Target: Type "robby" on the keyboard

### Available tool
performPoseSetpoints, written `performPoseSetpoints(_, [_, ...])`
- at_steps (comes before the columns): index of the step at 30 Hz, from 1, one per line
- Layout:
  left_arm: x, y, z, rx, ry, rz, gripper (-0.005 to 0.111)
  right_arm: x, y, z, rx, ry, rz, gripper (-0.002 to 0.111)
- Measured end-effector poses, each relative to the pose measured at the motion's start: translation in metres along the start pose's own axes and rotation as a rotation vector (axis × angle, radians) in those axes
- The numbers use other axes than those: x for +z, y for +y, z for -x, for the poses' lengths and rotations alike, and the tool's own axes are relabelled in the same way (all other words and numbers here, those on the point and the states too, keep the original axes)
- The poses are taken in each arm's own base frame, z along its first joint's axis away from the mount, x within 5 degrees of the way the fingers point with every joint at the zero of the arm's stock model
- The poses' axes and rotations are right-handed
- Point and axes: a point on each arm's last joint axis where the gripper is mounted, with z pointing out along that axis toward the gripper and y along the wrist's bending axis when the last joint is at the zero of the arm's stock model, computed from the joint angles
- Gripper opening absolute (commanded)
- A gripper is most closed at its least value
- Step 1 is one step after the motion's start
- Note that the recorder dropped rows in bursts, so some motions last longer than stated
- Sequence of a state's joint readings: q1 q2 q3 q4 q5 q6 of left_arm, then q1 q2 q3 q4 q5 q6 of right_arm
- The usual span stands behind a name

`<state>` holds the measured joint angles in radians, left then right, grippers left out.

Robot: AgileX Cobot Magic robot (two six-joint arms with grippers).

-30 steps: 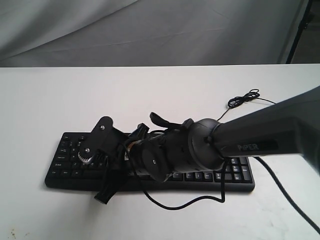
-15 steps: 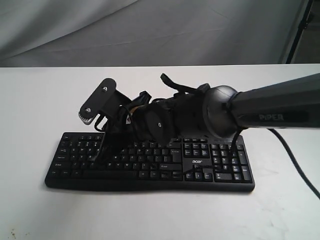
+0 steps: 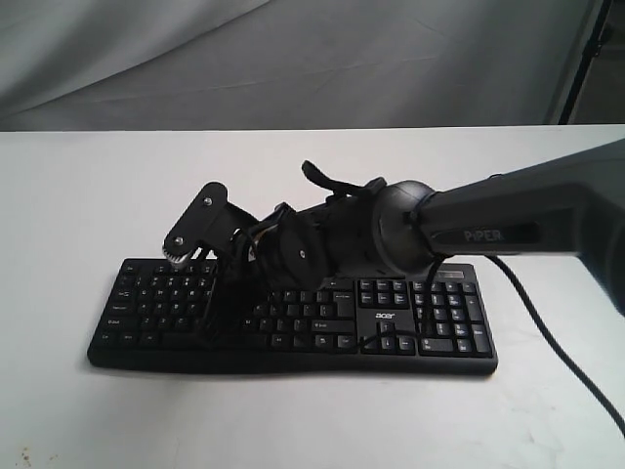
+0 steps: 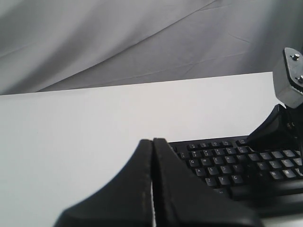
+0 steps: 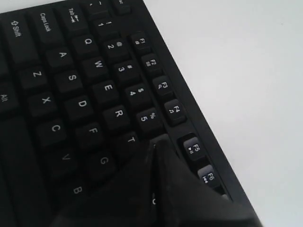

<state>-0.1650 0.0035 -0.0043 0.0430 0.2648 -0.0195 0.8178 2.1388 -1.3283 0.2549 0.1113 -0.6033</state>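
Observation:
The black keyboard [image 3: 430,322] with white legends and an "acer" logo lies across the white table, also seen as the keyboard [image 5: 71,94] up close. My right gripper [image 3: 215,322] reaches across from the right and points down onto the left-middle keys. In the right wrist view the right gripper [image 5: 155,144] is shut and empty, with its tip beside the T key [image 5: 131,140], near the 5 key. The keys under it are hidden. My left gripper [image 4: 152,142] is shut, empty, and off the left end of the keyboard [image 4: 222,163]. It is out of the exterior view.
The white table [image 3: 98,195] stretches round the keyboard, with a grey cloth backdrop [image 3: 293,59] behind it. The right arm's black cable [image 3: 547,337] trails over the table at the right. A dark stand [image 3: 586,59] is at the back right corner.
The right arm lifted from low over the keyboard's front edge, swung back above the keys, and has now come down so the shut fingertips are on the left-middle keys.

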Motion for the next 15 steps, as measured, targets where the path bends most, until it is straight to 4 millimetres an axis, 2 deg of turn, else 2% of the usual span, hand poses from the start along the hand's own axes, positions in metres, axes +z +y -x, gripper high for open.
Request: performPoseSetpoints(15, [0.0,0.0,0.0,0.0,0.0,0.0,0.0,0.0046,-0.0006,-0.0039,0.003,0.011,0.001,0.0])
